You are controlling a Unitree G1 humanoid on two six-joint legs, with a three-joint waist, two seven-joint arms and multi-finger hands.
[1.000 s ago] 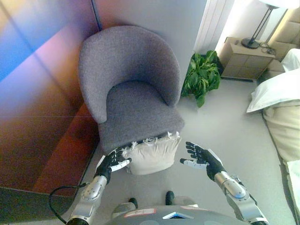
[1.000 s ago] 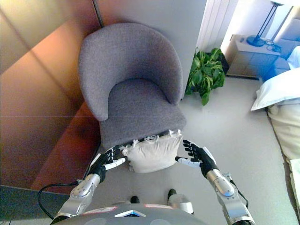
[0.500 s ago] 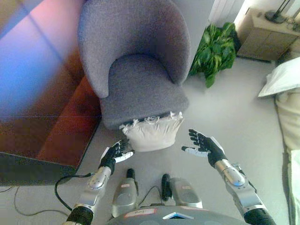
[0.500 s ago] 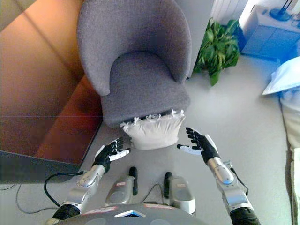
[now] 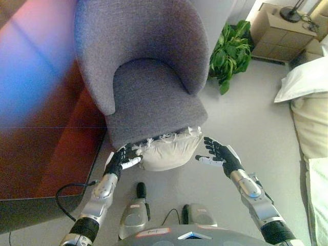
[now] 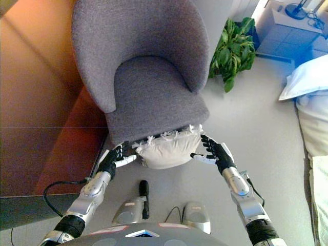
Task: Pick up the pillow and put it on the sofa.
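Observation:
A cream pillow [image 5: 169, 150] with a fringed top edge leans on the floor against the front of a grey armchair [image 5: 148, 87]. My left hand [image 5: 123, 157] is open at the pillow's left side, fingertips touching or nearly touching it. My right hand [image 5: 218, 154] is open at the pillow's right side, a small gap away. The same scene shows in the right eye view, with the pillow [image 6: 168, 148], left hand [image 6: 117, 155] and right hand [image 6: 212, 151]. The chair's seat [image 6: 154, 97] is bare.
A dark wood wall panel [image 5: 46, 128] stands close on the left. A potted green plant [image 5: 229, 54] and a bedside cabinet [image 5: 282, 36] are at the back right. A bed with a white pillow [image 5: 302, 84] runs along the right edge.
The camera has shifted. Both hands are still at the pillow's sides; the left hand is still at its left edge and the right hand is still a small gap from its right edge.

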